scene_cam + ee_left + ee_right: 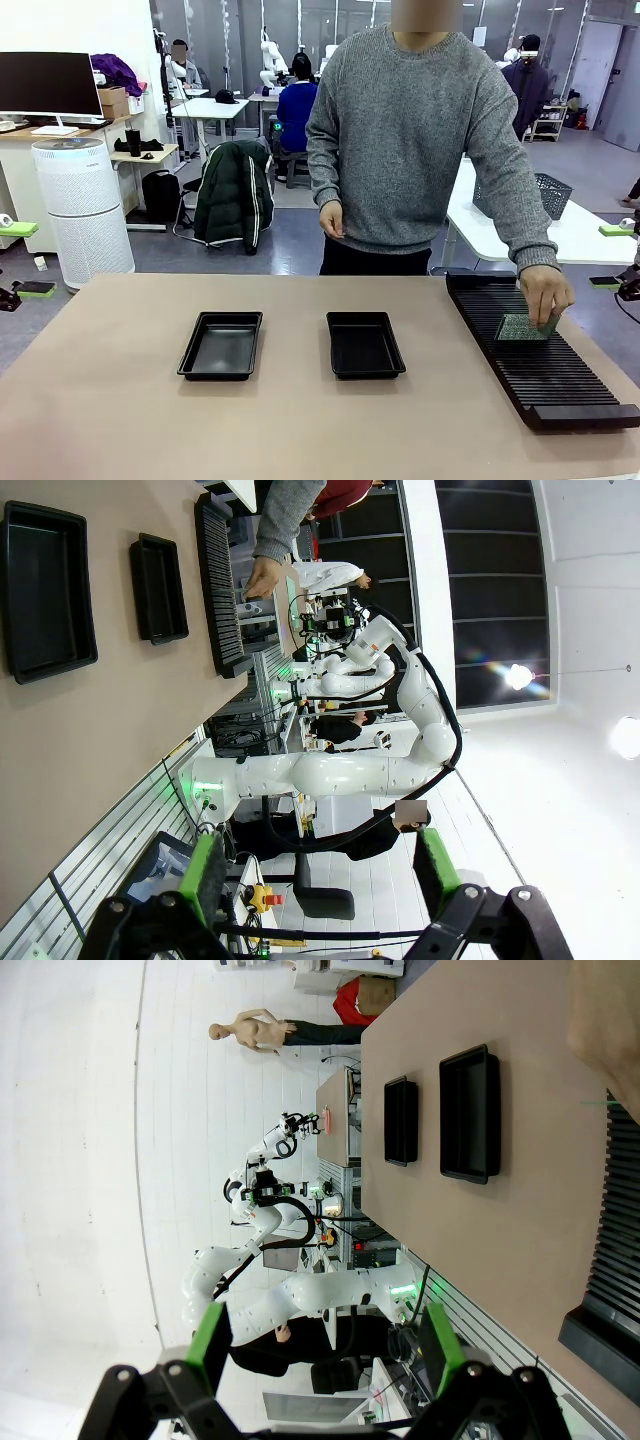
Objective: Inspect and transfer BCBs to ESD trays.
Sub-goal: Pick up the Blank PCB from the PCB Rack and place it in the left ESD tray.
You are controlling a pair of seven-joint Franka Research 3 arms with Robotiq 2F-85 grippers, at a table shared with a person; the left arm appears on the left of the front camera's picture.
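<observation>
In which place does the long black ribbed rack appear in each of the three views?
Front view: the rack lies at the lower right.
Left wrist view: the rack stands at the top, left of centre.
Right wrist view: the rack runs along the right edge.
Shared landmark: the ESD tray nearest the rack, beside it everywhere.

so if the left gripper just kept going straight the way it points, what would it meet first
Probably the robot's right arm, whose white link lies across the middle of the left wrist view, ahead of the open left gripper. The table lies off to the side. Depth is unclear.
</observation>
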